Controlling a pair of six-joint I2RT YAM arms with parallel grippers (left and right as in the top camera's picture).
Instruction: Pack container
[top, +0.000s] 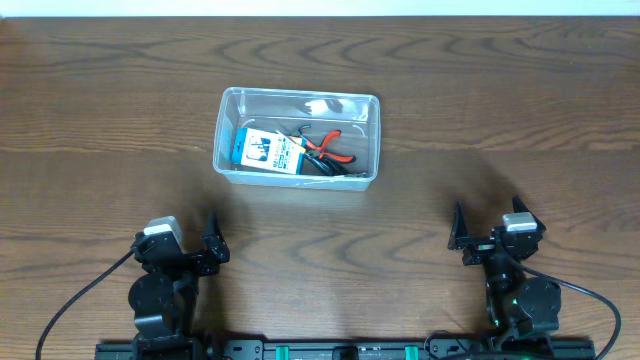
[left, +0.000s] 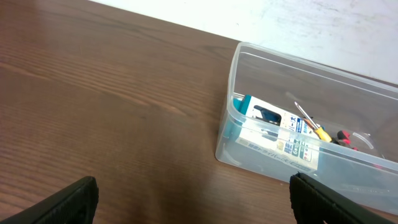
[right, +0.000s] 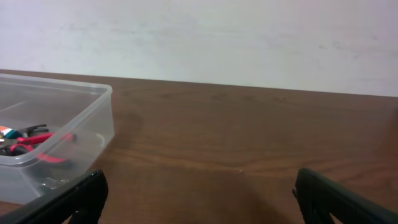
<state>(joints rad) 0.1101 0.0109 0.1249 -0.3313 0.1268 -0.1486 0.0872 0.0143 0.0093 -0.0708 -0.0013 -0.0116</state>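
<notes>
The clear plastic container (top: 232, 103) stands on the table's middle, toward the far side. Inside lie a blue-and-white box (top: 268, 151), red-handled pliers (top: 326, 146) and a yellow-handled screwdriver (left: 314, 129). The container also shows in the left wrist view (left: 233, 93) and the right wrist view (right: 93, 106). My left gripper (top: 213, 242) is open and empty near the front left, well short of the container. My right gripper (top: 458, 232) is open and empty near the front right, apart from the container.
The brown wooden table (top: 480, 90) runs to a white wall at the far edge. Black cables trail from both grippers toward the front edge.
</notes>
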